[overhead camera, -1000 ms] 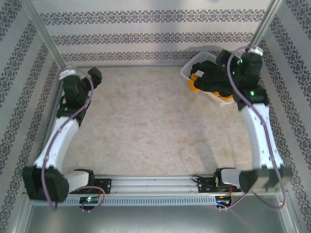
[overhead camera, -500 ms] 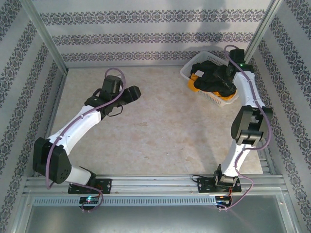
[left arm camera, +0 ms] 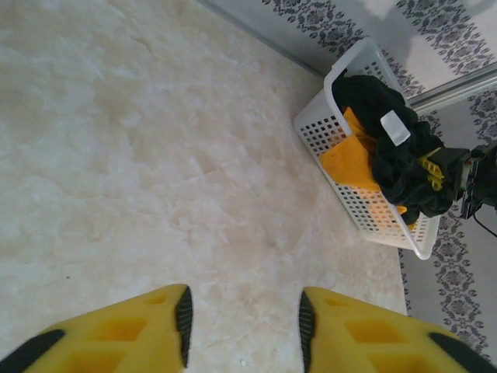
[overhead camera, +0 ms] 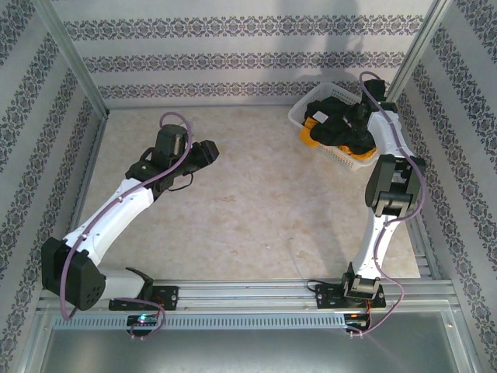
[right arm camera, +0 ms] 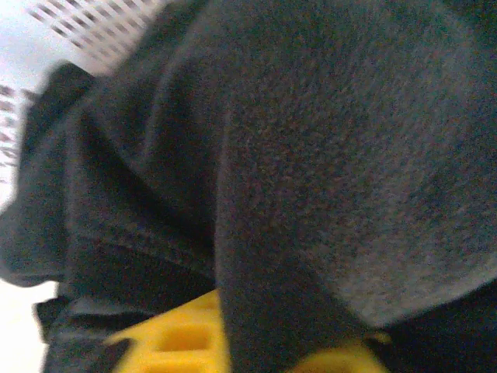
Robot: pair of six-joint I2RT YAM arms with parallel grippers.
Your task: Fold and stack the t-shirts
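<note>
A black t-shirt (overhead camera: 335, 128) lies bunched in the white lattice basket (overhead camera: 294, 117) at the table's far right, on top of an orange-yellow t-shirt (overhead camera: 310, 137). My right gripper (overhead camera: 356, 124) is down in the basket. In the right wrist view, black cloth (right arm camera: 326, 155) runs down between its yellow fingers (right arm camera: 171, 342), so the right gripper (right arm camera: 264, 342) is shut on it. My left gripper (overhead camera: 206, 151) hovers over bare table left of centre. In the left wrist view the left gripper (left arm camera: 242, 326) stands open with nothing between its fingers, facing the basket (left arm camera: 342, 136) and both shirts (left arm camera: 392, 167).
Patterned walls and metal posts close in the table on three sides, and the basket sits tight in the far right corner. The marble-look tabletop (overhead camera: 256, 202) stretches between the arms. Rails and both arm bases line the near edge.
The left arm swung out from the far left toward the table's middle, its jaws narrowing. The right arm stretched into the basket and its gripper closed on the black cloth.
</note>
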